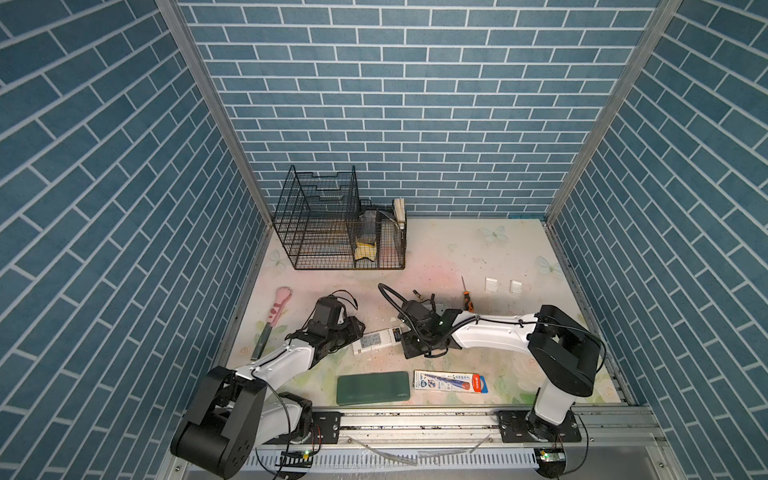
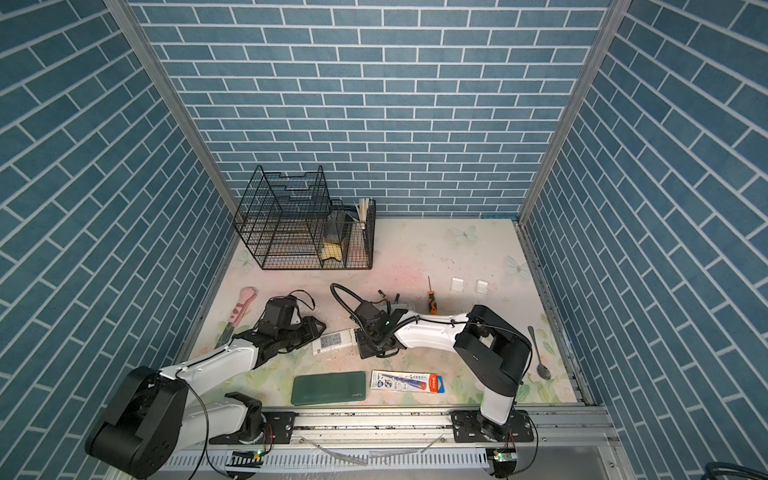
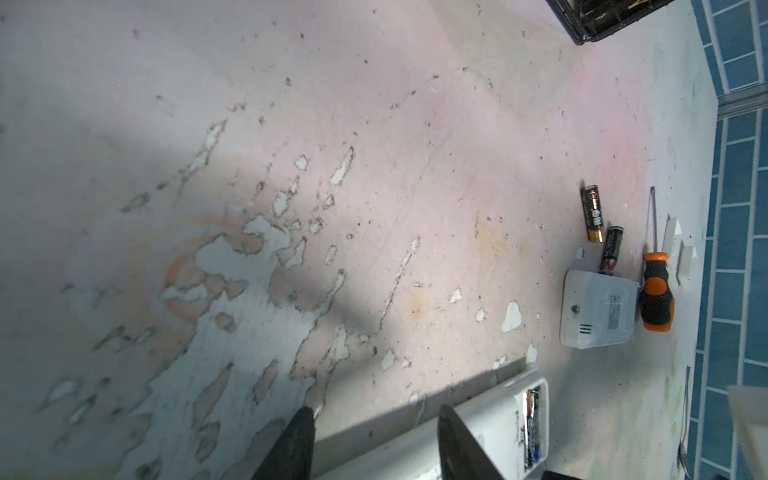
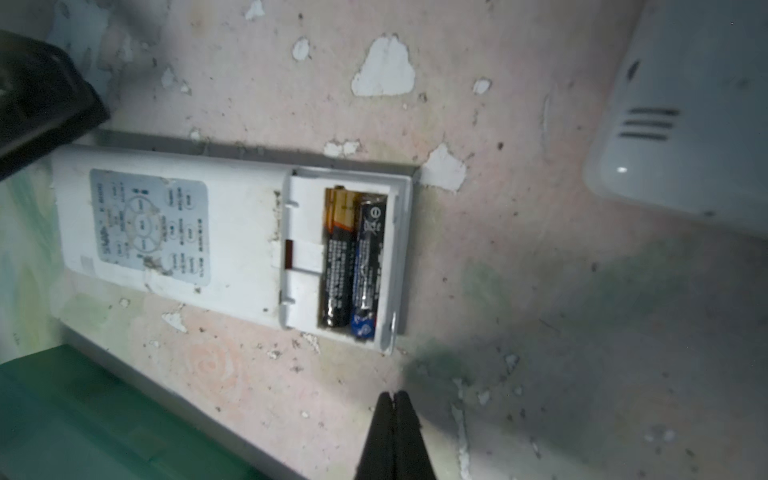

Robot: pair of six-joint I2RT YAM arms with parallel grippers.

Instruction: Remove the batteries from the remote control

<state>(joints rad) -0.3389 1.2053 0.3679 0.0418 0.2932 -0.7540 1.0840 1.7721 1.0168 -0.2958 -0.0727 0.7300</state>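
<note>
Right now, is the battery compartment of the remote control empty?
No, two batteries lie side by side in the open back of the remote control.

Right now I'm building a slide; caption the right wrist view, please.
Shut right pincer near the uncovered remote, two batteries inside.

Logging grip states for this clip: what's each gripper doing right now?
Left gripper: jaws apart beside the remote control, holding nothing.
Right gripper: shut, holding nothing.
</note>
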